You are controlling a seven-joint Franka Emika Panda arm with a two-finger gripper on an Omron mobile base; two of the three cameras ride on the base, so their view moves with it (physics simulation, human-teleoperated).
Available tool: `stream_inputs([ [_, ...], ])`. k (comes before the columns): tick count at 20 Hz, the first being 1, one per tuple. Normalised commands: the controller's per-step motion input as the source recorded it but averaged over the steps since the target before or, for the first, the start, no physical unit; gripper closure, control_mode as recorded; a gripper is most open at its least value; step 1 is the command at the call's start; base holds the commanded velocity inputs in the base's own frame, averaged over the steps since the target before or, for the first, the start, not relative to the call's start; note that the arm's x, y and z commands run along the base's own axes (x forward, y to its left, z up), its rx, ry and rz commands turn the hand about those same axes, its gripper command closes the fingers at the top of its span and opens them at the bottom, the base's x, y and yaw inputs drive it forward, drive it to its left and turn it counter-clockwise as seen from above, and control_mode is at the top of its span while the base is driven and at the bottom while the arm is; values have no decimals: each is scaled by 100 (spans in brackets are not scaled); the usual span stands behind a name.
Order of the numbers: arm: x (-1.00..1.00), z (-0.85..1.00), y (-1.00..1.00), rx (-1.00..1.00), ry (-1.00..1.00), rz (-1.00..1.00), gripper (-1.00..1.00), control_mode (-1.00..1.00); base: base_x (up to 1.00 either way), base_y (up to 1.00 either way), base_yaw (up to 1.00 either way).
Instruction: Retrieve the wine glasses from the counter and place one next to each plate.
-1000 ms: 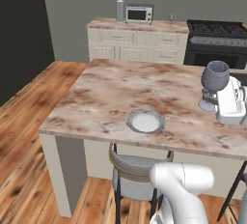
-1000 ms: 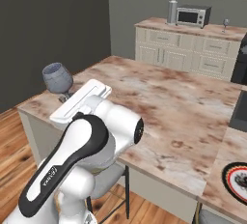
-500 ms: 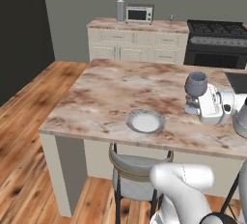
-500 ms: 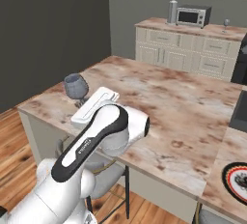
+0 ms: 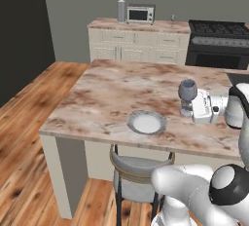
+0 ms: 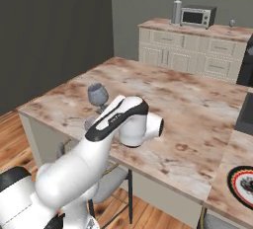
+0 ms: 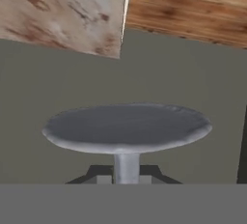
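The marbled island top (image 5: 121,98) bears a grey-white plate (image 5: 146,122) near its front edge.

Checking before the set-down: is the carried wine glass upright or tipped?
Upright: the wine glass has its bowl above the stem, with the gripper at the stem.

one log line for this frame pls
phase: carrying | pincer: shut on wine glass stem | glass: upright above island top | nearest: grey-white plate | second glass: on counter

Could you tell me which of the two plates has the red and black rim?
The plate at the island's near right corner; the other plate, beside the held glass, is pale grey with a dark crackle pattern on its rim.
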Motion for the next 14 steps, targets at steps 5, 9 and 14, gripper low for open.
stream_inputs([
  [5,64,-57,-42,-5,4,0,100,-100,0,0,0],
  [9,57,-59,-33,-4,7,1,100,-100,0,0,0],
  [14,53,-61,-20,-3,8,0,100,-100,0,0,0],
])
